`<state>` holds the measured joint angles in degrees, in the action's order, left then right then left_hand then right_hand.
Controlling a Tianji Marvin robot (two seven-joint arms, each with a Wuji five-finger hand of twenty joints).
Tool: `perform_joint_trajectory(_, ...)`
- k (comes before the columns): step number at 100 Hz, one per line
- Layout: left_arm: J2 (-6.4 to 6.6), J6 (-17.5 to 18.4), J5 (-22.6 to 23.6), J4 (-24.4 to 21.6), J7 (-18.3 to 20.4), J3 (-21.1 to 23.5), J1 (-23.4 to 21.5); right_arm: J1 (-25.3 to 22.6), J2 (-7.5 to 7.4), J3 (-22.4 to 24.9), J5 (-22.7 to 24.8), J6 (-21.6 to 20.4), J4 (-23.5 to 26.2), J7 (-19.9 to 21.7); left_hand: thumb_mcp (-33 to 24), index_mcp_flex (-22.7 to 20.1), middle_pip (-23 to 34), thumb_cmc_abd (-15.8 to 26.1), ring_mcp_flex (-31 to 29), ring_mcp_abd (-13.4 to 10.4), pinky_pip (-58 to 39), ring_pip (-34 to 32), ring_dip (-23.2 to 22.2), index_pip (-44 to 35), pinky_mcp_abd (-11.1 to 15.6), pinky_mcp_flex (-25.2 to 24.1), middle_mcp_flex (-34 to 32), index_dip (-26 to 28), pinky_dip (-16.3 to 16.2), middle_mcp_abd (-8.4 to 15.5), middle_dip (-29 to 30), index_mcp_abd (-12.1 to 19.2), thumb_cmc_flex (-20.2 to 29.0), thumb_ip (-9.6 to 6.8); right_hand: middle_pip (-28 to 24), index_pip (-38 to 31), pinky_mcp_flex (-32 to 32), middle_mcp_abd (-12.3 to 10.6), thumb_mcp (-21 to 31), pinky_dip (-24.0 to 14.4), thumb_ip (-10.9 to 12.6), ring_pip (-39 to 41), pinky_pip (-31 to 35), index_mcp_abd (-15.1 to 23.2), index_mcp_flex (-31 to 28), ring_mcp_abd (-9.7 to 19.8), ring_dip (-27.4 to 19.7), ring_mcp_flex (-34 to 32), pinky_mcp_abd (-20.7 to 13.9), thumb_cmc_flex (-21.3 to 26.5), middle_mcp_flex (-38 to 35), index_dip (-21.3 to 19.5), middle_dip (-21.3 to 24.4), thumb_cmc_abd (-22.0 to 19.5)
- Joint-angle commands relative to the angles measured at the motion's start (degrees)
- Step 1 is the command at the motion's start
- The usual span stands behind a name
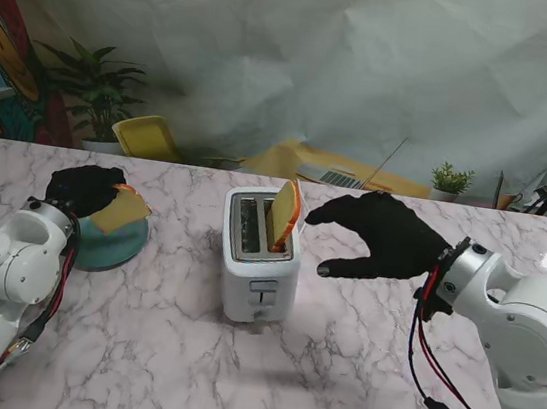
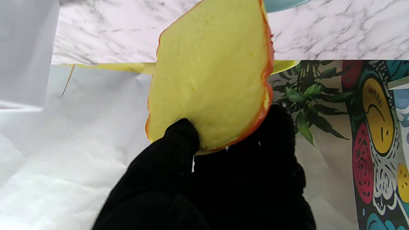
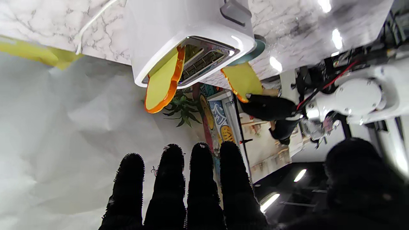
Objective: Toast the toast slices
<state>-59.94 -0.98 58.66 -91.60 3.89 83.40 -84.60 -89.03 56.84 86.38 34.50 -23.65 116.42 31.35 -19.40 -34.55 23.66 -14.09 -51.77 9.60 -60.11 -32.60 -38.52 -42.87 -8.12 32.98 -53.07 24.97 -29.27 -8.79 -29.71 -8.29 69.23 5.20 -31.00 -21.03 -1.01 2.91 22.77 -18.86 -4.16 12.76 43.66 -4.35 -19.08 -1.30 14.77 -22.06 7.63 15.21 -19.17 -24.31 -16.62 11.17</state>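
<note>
While the toaster serves as landmark, the parts run from largest to smallest:

Table: the marble top point(image 1: 352, 376) carries the toaster near its middle.

Toaster: the white toaster point(image 1: 260, 263) stands upright with two slots on top; its lever faces me.

Right hand: the black-gloved right hand point(image 1: 375, 240) hovers just right of the toaster, fingers point(image 3: 169, 188) spread and straight, thumb apart, holding nothing.

Left hand: the left hand point(image 1: 84, 190) is well left of the toaster, over the plate, thumb and fingers pinching the second slice.

Plate: the teal plate point(image 1: 117, 244) lies left of the toaster.

First slice: one toast slice point(image 1: 283, 216) stands tilted in the toaster's right slot, sticking well out.

Second slice: the second slice point(image 2: 211, 73) is held at its edge above the plate.
</note>
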Motion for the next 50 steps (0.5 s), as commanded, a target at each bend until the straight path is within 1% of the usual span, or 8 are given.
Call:
perform_joint_trajectory(1,-0.66,-0.9,-0.6,-1.9,0.3,-0.7,0.9,0.9,-0.42,-0.3,0.1,-0.5,-0.1,0.5,-2.7,-4.2,1.2,0.8,-2.1,2.6,-1.7,-1.4,0.7,-2.6,0.4,1.8,-3.0,2.3,-1.1,-2.1,1.1,0.0,4.7,-0.62,1.2,0.1,0.5,-1.2,-0.3,1.0,0.2,-1.8,-1.4,2.2,1.5,2.2,-1.5,1.4,-2.7,-1.6,0.9,1.2,0.5,-1.4)
perform_joint_trajectory(7,-0.87,-1.8,-1.3,-2.8,0.0,-1.3,1.2,1.7,-0.67,-0.6,-0.1,-1.6,-0.4,1.3,-2.1,-4.5,0.9,0.6,-2.5,2.3,-1.4,-1.0,1.2,-2.0,0.5,2.2,-3.3,2.0,-0.9,-1.8,1.7,0.4,4.7,-0.69,1.3,-0.1,0.7,-1.4,-0.3,1.2,0.1,-1.8,-1.5,2.4,1.7,2.4,-1.8,1.6,-3.2,-1.7,1.1,1.2,0.5,-1.0)
perform_joint_trajectory(16,-1.17,-2.0,-2.4,-3.7,-0.9,-1.9,1.9,2.7,-1.10,-0.8,-0.9,-2.9,-0.6,2.7,-0.4,-5.1,0.4,0.5,-3.0,1.5,-0.9,-0.3,2.1,-1.8,1.9,2.7,-4.0,1.7,-0.4,-0.5,2.4,2.2,4.7,-1.11,1.3,-0.6,1.0,-1.7,-0.2,1.7,0.0,-1.8,-1.8,2.6,2.1,2.9,-2.3,2.2,-4.0,-1.9,1.4,1.3,0.5,-0.7)
perform_joint_trajectory(26,-1.36,-0.9,-3.1,-4.4,-1.9,-2.3,2.6,3.3,-1.28,-0.8,-1.0,-3.8,-0.5,3.2,0.8,-5.7,-0.1,0.0,-2.6,0.6,-0.3,0.0,2.4,-3.1,3.8,2.0,-4.6,1.6,-0.3,1.9,1.9,5.5,4.7,-1.61,1.2,-1.1,0.7,-1.8,-0.1,2.0,-0.1,-1.5,-1.6,2.6,2.1,3.0,-2.6,2.0,-3.9,-2.0,1.2,1.5,0.5,-0.6)
perform_joint_trajectory(38,-1.47,2.5,-4.3,-4.8,-2.7,-2.2,3.7,3.7,-1.38,-0.8,-1.1,-4.2,-0.4,3.4,0.2,-6.7,-1.0,-0.9,-2.1,-0.1,0.6,0.5,2.5,-6.3,4.1,1.3,-5.6,0.5,-0.4,4.0,0.4,8.0,4.7,-1.92,1.2,-1.6,0.5,-1.8,0.0,2.2,-0.2,-1.2,-1.2,2.7,2.2,3.1,-2.9,2.0,-3.9,-2.0,1.0,1.7,0.4,-0.5)
perform_joint_trajectory(43,-1.49,4.0,-4.6,-4.9,-3.1,-2.2,4.1,3.9,-1.43,-0.8,-1.3,-4.3,-0.3,3.7,-3.4,-7.1,-1.7,-2.0,-2.1,-0.3,1.2,0.9,2.4,-8.4,4.0,1.2,-6.2,-1.0,-0.7,4.9,-0.3,9.1,2.9,-1.41,1.1,-1.8,0.4,-1.9,0.0,2.3,-0.3,-1.1,-0.9,2.7,2.2,3.1,-3.1,1.9,-3.9,-1.9,0.9,1.8,0.4,-0.2)
perform_joint_trajectory(45,-1.49,4.8,-4.7,-4.9,-3.2,-2.2,4.3,4.0,-1.45,-0.8,-1.4,-4.3,-0.3,3.7,-6.4,-7.4,-2.1,-2.9,-2.2,-0.7,1.6,1.3,2.4,-9.2,4.1,1.1,-6.6,-1.4,-0.7,5.5,-0.7,9.8,1.3,-0.87,1.1,-1.9,0.4,-1.9,0.0,2.4,-0.3,-1.0,-0.9,2.8,2.2,3.2,-3.1,1.8,-3.9,-2.0,0.9,1.8,0.4,-0.1)
perform_joint_trajectory(50,-1.49,7.4,-5.8,-4.8,-3.2,-2.0,4.8,4.3,-1.49,-0.9,-1.6,-4.3,-0.2,3.9,-8.9,-8.3,-2.4,-4.1,-2.3,-0.9,2.2,1.9,2.6,-10.3,4.1,1.0,-7.2,-1.4,-0.5,6.2,-0.9,10.9,0.2,-0.65,1.1,-2.1,0.3,-1.9,0.1,2.5,-0.3,-0.9,-0.6,2.8,2.3,3.1,-3.2,1.8,-3.9,-1.8,0.9,1.9,0.4,0.1)
